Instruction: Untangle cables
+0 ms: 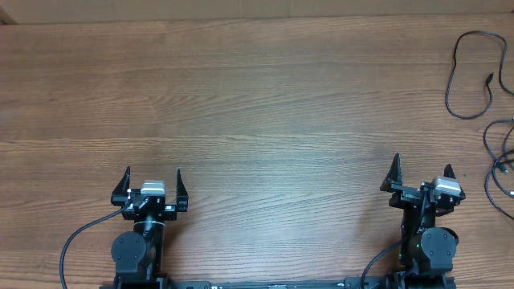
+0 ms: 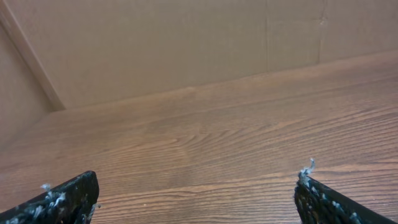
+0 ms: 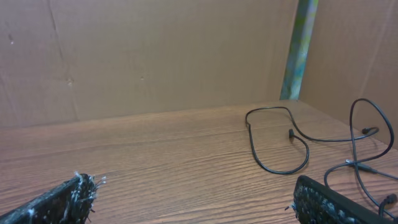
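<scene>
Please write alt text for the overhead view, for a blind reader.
Thin black cables lie in loose loops at the right edge of a wooden table. The left gripper and the right gripper stand open and empty near the front edge.

The cables (image 1: 448, 88) run off the right edge of the overhead view, so their full length cannot be seen. Their plugs (image 1: 489, 79) are too small to identify.

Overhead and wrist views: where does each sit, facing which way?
Overhead: above the table, looking straight down; left arm, right arm, jaws open, cables far right.
Left wrist: low, facing the back wall; own jaw tips, tabletop.
Right wrist: low, facing the back wall; jaw tips, cables.
Shared: overhead and right wrist show the cables.
</scene>
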